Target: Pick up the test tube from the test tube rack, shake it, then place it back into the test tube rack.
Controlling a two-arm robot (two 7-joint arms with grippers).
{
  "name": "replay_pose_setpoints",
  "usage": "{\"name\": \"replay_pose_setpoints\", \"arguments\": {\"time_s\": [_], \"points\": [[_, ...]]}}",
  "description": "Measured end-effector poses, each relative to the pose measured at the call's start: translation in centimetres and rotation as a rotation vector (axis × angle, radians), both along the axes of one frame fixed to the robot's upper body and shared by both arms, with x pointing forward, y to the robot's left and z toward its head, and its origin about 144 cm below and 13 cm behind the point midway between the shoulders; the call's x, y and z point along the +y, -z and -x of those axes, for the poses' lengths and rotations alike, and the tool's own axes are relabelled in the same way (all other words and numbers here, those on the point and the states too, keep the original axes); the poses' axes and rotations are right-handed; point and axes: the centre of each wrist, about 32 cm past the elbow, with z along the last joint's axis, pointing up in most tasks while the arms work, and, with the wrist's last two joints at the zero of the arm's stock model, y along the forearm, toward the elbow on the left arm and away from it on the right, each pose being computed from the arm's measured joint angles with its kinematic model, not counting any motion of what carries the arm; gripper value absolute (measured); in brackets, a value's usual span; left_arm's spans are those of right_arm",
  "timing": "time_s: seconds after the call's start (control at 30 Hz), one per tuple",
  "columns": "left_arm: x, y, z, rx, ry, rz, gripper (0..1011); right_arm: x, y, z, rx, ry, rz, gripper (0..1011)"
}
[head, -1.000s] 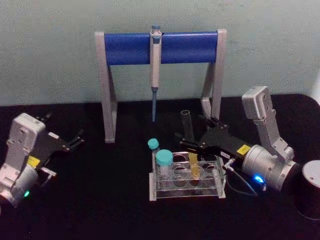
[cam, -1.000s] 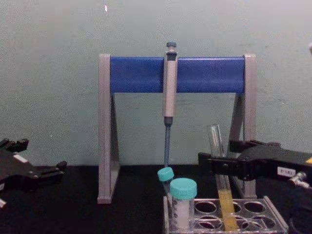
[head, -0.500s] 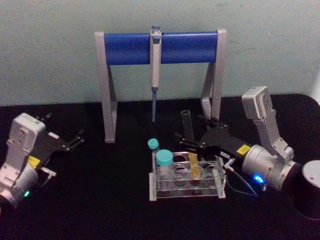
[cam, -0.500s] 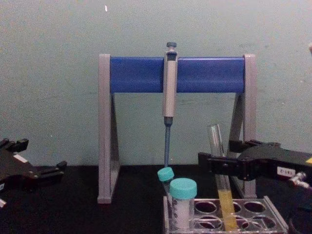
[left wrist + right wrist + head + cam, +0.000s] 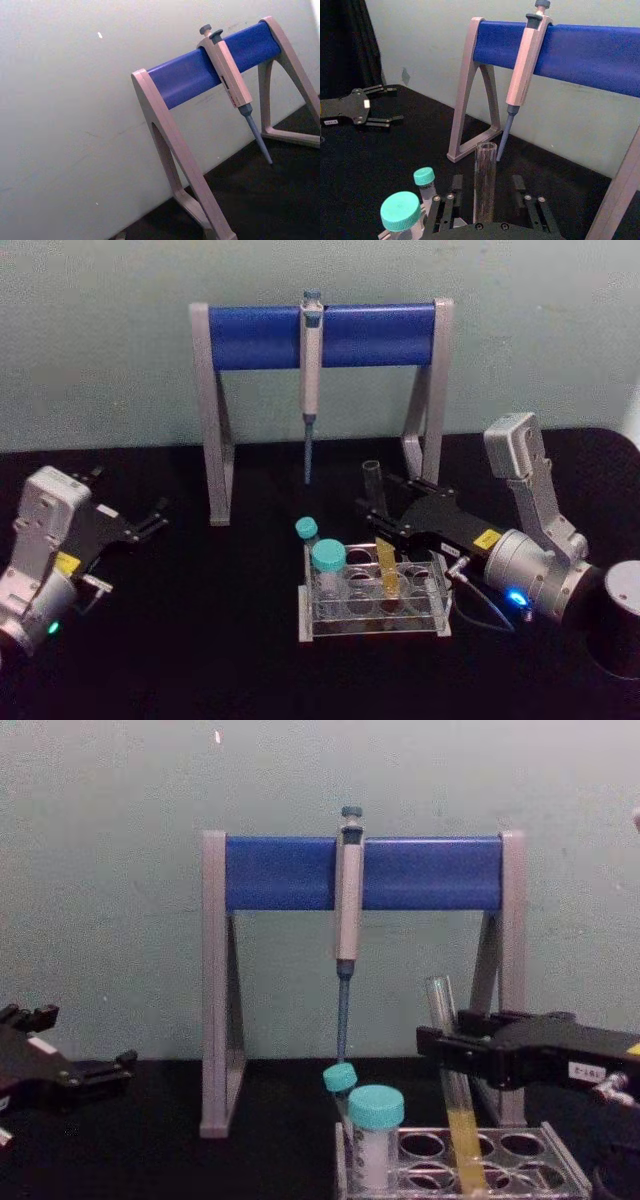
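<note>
The test tube [image 5: 373,483] stands slightly tilted in the test tube rack [image 5: 372,627], clear glass with yellow-orange liquid [image 5: 464,1145] at its foot. My right gripper [image 5: 366,515] reaches in from the right and is open, one finger on each side of the tube's middle. In the right wrist view the tube [image 5: 485,175] rises between the two fingers [image 5: 457,182] with a gap on either side. The rack [image 5: 530,1152] is low and translucent. My left gripper [image 5: 150,520] rests open at the far left of the table, well away.
Two teal-capped vials [image 5: 328,558] [image 5: 306,530] stand in the rack's left end. Behind it is a grey-and-blue pipette stand [image 5: 250,335] with a pipette [image 5: 311,360] hanging from it. A dark cylinder [image 5: 622,620] sits at the right edge.
My right gripper's fingertips have drawn slightly to the right and sit closer around the tube. The tube still stands in the rack. The left arm has not moved.
</note>
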Motion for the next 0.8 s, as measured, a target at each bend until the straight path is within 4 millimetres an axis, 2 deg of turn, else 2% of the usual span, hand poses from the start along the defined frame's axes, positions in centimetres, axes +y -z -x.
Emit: {"name": "replay_pose_setpoints", "arguments": {"time_s": [0.17, 0.2, 0.23, 0.33, 0.43, 0.8], "points": [[0.0, 0.0, 0.0, 0.0, 0.0, 0.0, 1001, 0.0, 0.0, 0.0, 0.0, 0.0, 0.0, 469], [0.0, 0.0, 0.0, 0.0, 0.0, 0.0, 1001, 0.0, 0.0, 0.0, 0.0, 0.0, 0.0, 469], [0.0, 0.0, 0.0, 0.0, 0.0, 0.0, 1001, 0.0, 0.0, 0.0, 0.0, 0.0, 0.0, 400], [0.0, 0.0, 0.0, 0.0, 0.0, 0.0, 1001, 0.0, 0.0, 0.0, 0.0, 0.0, 0.0, 299], [0.0, 0.0, 0.0, 0.0, 0.0, 0.0, 1001, 0.0, 0.0, 0.0, 0.0, 0.0, 0.0, 225], [0.0, 0.0, 0.0, 0.0, 0.0, 0.0, 1001, 0.0, 0.0, 0.0, 0.0, 0.0, 0.0, 221]]}}
